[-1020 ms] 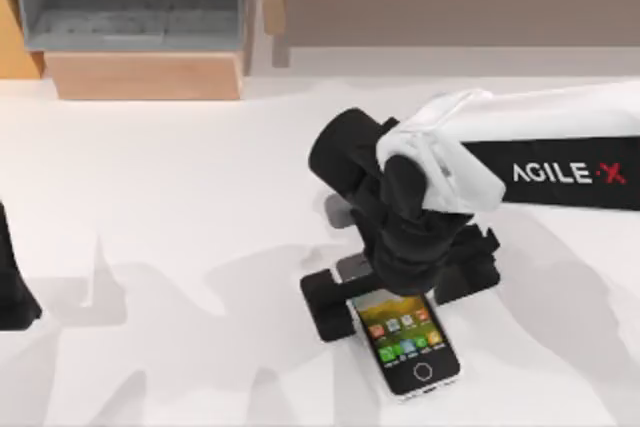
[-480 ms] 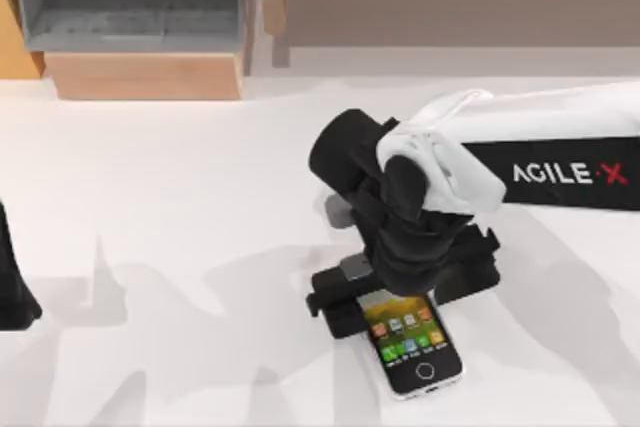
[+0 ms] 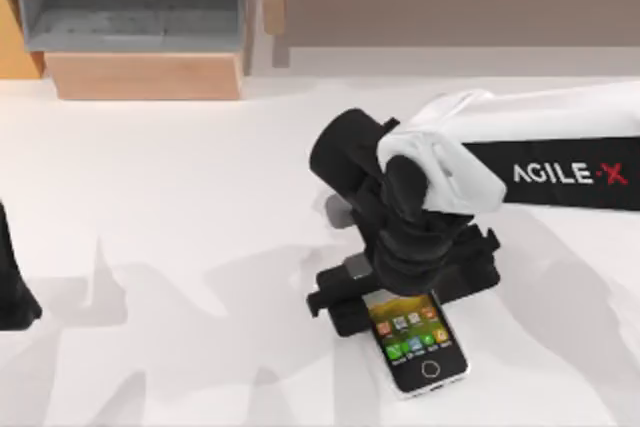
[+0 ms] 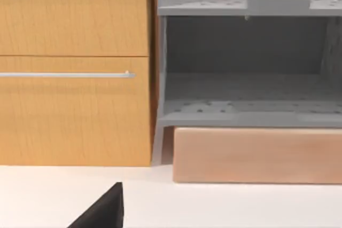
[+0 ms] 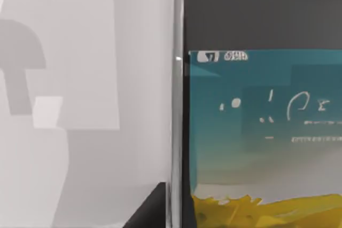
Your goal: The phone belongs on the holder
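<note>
You've got a white table; behind it a wood cabinet beside a grey shelf on a wood base.

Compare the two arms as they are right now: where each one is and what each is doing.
The right arm reaches in from the table's right side and bends down over the phone near the middle; the left arm sits at the left edge, away from the phone. The right arm has a white section with lettering; the left arm's visible part is black.

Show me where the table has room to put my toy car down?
The bare white table between the wooden drawer box and the right arm is open. It is crowded at front centre, where the right gripper sits over the slim black smartphone. The left arm waits at the left edge.
</note>
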`<control>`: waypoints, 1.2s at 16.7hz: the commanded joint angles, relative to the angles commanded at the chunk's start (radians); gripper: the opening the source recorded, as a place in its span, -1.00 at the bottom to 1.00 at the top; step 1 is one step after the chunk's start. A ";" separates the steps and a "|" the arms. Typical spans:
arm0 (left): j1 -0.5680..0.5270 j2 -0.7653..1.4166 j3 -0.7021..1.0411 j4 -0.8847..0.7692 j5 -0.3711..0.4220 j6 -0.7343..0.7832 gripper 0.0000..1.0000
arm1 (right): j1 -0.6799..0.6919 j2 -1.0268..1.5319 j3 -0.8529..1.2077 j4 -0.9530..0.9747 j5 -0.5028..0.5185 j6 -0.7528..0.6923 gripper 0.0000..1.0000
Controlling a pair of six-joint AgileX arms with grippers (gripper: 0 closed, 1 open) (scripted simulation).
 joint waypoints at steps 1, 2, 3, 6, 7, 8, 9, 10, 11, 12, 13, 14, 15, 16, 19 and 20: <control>0.000 0.000 0.000 0.000 0.000 0.000 1.00 | 0.000 0.000 0.000 0.000 0.000 0.000 -1.00; 0.000 0.000 0.000 0.000 0.000 0.000 1.00 | 0.000 0.000 0.000 0.000 0.000 0.000 -1.00; 0.000 0.000 0.000 0.000 0.000 0.000 1.00 | 0.000 0.000 0.000 0.000 0.000 0.000 -1.00; 0.000 0.000 0.000 0.000 0.000 0.000 1.00 | -0.002 -0.053 0.010 -0.042 0.022 -0.002 -1.00; 0.000 0.000 0.000 0.000 0.000 0.000 1.00 | -0.002 -0.058 0.015 -0.053 0.022 -0.002 -1.00; 0.000 0.000 0.000 0.000 0.000 0.000 1.00 | -0.002 -0.066 0.023 -0.068 0.022 -0.002 -1.00; 0.000 0.000 0.000 0.000 0.000 0.000 1.00 | -0.002 -0.074 0.032 -0.084 0.022 -0.002 -1.00; 0.000 0.000 0.000 0.000 0.000 0.000 1.00 | -0.002 -0.080 0.039 -0.098 0.022 -0.002 -1.00; 0.000 0.000 0.000 0.000 0.000 0.000 1.00 | -0.002 -0.085 0.044 -0.107 0.022 -0.002 -1.00; 0.000 0.000 0.000 0.000 0.000 0.000 1.00 | -0.002 -0.085 0.045 -0.109 0.022 -0.002 -1.00; 0.000 0.000 0.000 0.000 0.000 0.000 1.00 | -0.002 -0.085 0.045 -0.109 0.022 -0.002 -1.00; 0.000 0.000 0.000 0.000 0.000 0.000 1.00 | -0.002 -0.081 0.042 -0.106 0.021 -0.001 -1.00; 0.000 0.000 0.000 0.000 0.000 0.000 1.00 | -0.002 -0.081 0.042 -0.106 0.021 -0.001 -1.00; 0.000 0.000 0.000 0.000 0.000 0.000 1.00 | -0.010 -0.090 0.049 -0.103 0.013 -0.009 -1.00; 0.000 0.000 0.000 0.000 0.000 0.000 1.00 | -0.089 -0.146 0.063 -0.058 -0.065 -0.089 -1.00; 0.000 0.000 0.000 0.000 0.000 0.000 1.00 | -0.136 -0.176 0.063 -0.031 -0.107 -0.133 -1.00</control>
